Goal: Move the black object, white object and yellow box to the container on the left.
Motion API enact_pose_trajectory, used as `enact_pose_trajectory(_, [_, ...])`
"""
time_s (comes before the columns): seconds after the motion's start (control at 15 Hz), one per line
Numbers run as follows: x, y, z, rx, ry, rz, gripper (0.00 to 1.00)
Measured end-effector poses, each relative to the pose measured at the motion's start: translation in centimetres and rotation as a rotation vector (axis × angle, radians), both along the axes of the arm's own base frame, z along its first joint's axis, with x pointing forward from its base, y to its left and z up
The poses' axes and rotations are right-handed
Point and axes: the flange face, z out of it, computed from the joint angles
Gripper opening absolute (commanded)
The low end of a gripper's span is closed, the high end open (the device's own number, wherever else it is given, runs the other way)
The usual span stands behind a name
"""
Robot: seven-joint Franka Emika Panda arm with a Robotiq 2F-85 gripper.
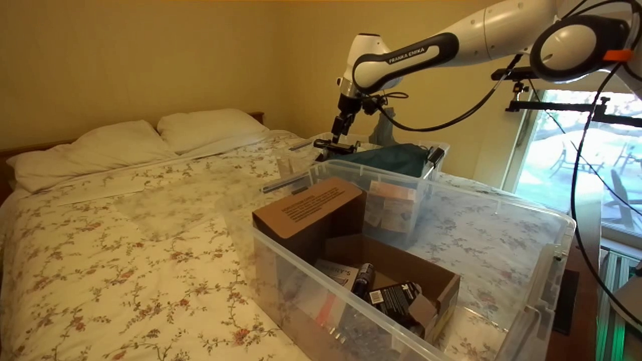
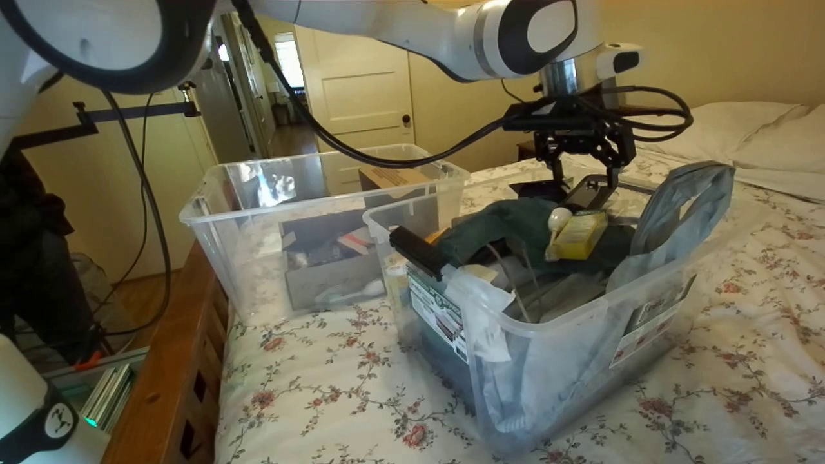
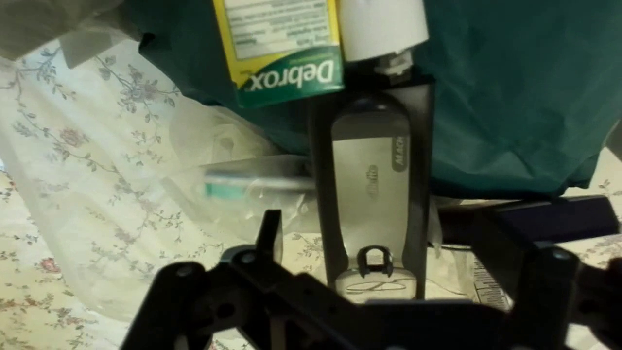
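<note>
"Wrist view, please: how do the jaws stand?"

"The gripper (image 3: pixel 379 218) has its jaws wide apart. The black object (image 3: pixel 373 189) is between them, with a gap visible on one side, so there is no grip on it."

"And the two others?"

"The yellow box (image 3: pixel 286 53) and the white object (image 3: pixel 381 29) are side by side on a dark green cloth (image 3: pixel 510 107), at one end of the black object. If they touch it, I cannot tell."

"In what do these things lie?"

"In an exterior view, it is the smaller container (image 2: pixel 567 318). The black object is close to its edge that is farther from the wooden board (image 2: pixel 155 386)."

"Where do you see open room?"

"The larger container (image 1: pixel 546 281) stands just beside it on the bed (image 1: pixel 165 281). There, in an exterior view, the bottom shows between the cardboard box (image 1: pixel 401 255) and the wall toward the wooden board. The cardboard box takes the opposite end and carries a dark bottle (image 1: pixel 363 279) and a dark package (image 1: pixel 392 299)."

"What is in the way?"

"The rims are very near; whether they touch, I cannot say. In an exterior view, a loop of the grey bag (image 2: pixel 656 238) rises above the rim of the smaller container. A black cable (image 2: pixel 351 153) hangs in a curve from the arm (image 2: pixel 399 26). The flap (image 1: pixel 311 205) of the cardboard box stands raised."
</note>
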Motion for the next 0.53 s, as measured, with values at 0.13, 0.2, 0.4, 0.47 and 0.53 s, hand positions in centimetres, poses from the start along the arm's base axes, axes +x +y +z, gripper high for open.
enact_pose_trajectory(0.13, [0.2, 1.1, -0.7, -0.001, 0.007, 0.016, 1.00])
enact_pose_trajectory(0.2, [0.3, 1.4, -1.2, -0.004, 0.015, 0.019, 1.00])
enact_pose_trajectory(0.4, [0.5, 1.0, -2.5, -0.016, 0.048, 0.012, 1.00])
enact_pose_trajectory(0.47, [0.6, 0.6, -2.9, -0.022, 0.061, 0.006, 1.00])
enact_pose_trajectory(0.53, [0.6, 0.2, -3.3, -0.028, 0.076, -0.001, 1.00])
